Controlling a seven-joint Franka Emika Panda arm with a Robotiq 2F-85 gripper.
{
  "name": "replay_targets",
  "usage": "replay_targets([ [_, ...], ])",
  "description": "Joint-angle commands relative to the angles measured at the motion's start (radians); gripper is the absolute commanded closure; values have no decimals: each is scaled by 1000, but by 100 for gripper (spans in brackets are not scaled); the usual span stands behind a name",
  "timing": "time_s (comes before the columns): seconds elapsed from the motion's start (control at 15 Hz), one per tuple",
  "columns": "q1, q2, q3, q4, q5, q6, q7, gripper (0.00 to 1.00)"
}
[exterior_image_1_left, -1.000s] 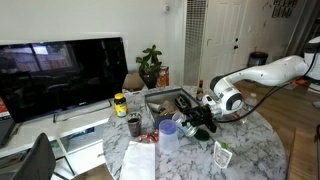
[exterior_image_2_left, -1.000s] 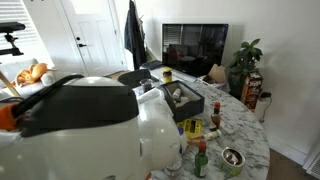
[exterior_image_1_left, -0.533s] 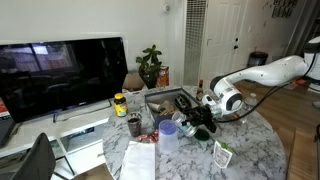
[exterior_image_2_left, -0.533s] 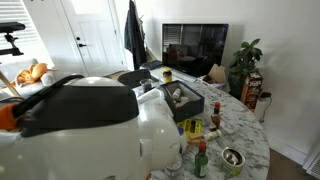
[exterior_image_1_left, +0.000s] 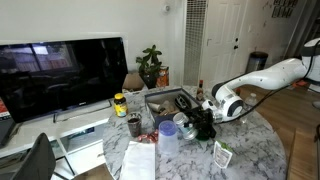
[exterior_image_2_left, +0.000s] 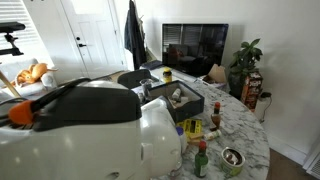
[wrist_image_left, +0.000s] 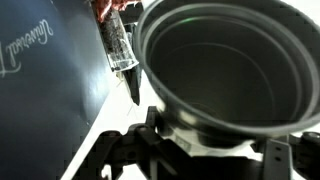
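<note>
Gripper (exterior_image_1_left: 203, 122) sits mid-frame in an exterior view, low over the round white marble table (exterior_image_1_left: 252, 150), just right of a clear plastic cup with a blue lid (exterior_image_1_left: 168, 131). In the wrist view a dark round metal container with a pale rim (wrist_image_left: 230, 70) fills the upper right, its base between the widely spread jaws; can't tell if they're gripping it. Clear spice bottle (wrist_image_left: 116, 38) top left, beside a black panel with script lettering (wrist_image_left: 45, 95)

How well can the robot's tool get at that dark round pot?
Probably yes: in the wrist view the dark round pot sits at the tool, its jaws wide on either side. Whether they touch it is unclear.
</note>
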Motion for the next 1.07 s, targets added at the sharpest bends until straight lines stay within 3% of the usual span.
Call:
replay_targets([
  [0.0, 47, -2, -36, 48, -42, -18, -20, 5],
  [0.07, 45, -2, -23, 48, -72, 0, -6, 3],
  [0.2, 83, -58, -43, 58, -9, -36, -50, 0],
  [0.27, 52, -11, -14, 54, -78, 11, -9, 0],
  [0.4, 88, -75, -34, 60, -16, -26, -42, 0],
  [0.47, 63, -49, -9, 49, -67, 14, -10, 0],
  [0.53, 92, -122, -25, 44, -14, -19, -19, 0],
  [1.0, 90, -437, 36, -88, 56, -3, 122, 0],
])
